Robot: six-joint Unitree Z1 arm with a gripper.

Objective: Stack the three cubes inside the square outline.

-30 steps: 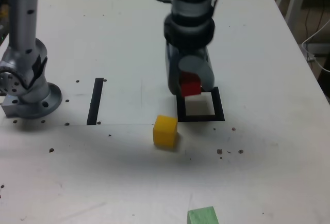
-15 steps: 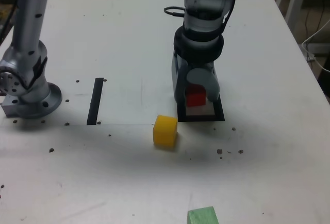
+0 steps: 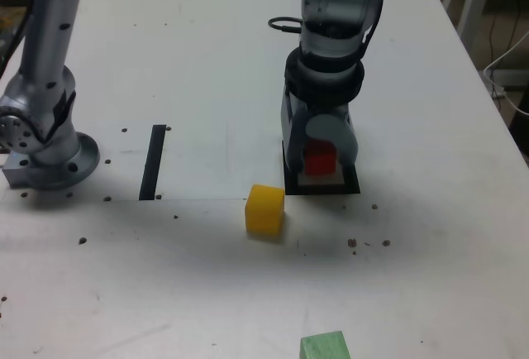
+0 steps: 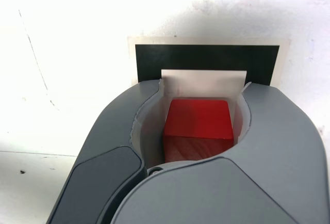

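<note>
The red cube (image 3: 321,160) sits between the jaws of my gripper (image 3: 321,169), which is shut on it and points down. The cube is low over the white centre of the square outline (image 3: 353,187); whether it touches the table cannot be told. In the wrist view the red cube (image 4: 198,126) fills the gap between the grey jaws of the gripper (image 4: 203,87), with the square outline (image 4: 206,58) just beyond it. The yellow cube (image 3: 265,208) lies on the table, toward the exterior view's left of the outline. The green cube (image 3: 325,347) rests at the near edge.
A straight black strip (image 3: 153,160) is taped to the table toward the exterior view's left. The arm's grey base (image 3: 45,156) stands at the far left of that view. Small dark specks dot the white tabletop (image 3: 430,235).
The gripper has come down with the red cube and shifted slightly toward the exterior view's right, from above the outline's back edge to low inside it.
</note>
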